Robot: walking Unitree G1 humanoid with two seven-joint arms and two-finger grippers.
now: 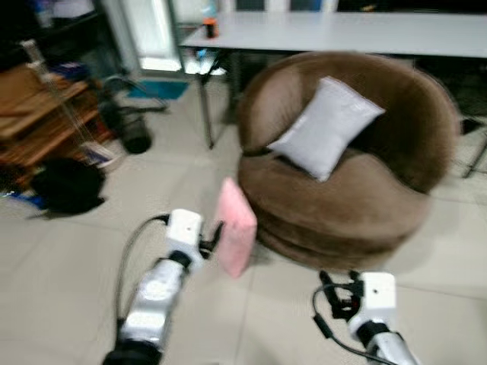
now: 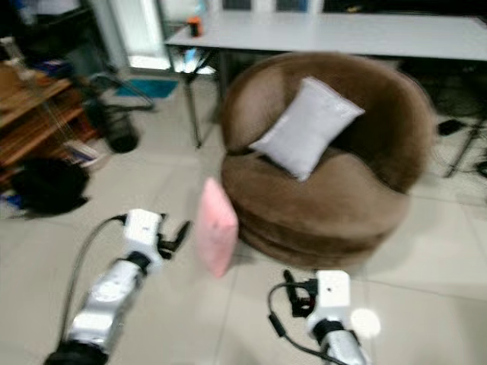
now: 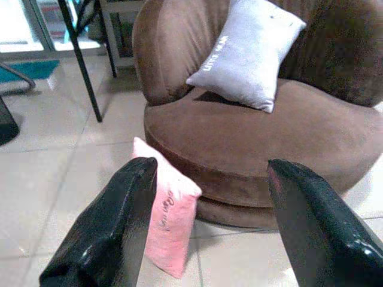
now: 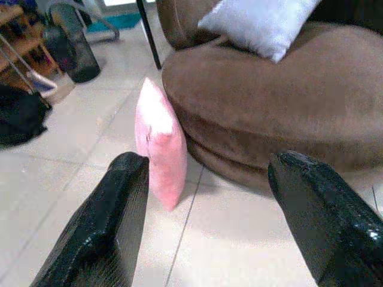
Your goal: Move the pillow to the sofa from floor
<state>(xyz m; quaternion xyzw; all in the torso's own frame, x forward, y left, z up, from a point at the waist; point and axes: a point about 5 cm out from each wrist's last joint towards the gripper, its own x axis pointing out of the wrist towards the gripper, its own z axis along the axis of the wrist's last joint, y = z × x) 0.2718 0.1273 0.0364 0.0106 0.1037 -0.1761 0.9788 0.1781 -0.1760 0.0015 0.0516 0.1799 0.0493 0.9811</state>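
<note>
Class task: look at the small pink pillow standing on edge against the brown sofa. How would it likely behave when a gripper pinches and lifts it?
The small pink fabric pillow looks soft, so it would probably squash under the fingers and sag. It seems light for its size. Standing on edge against the round brown sofa, it could easily topple if the left gripper nudges it.

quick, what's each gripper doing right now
Left gripper: open, empty, near the pink pillow.
Right gripper: open, empty.
</note>
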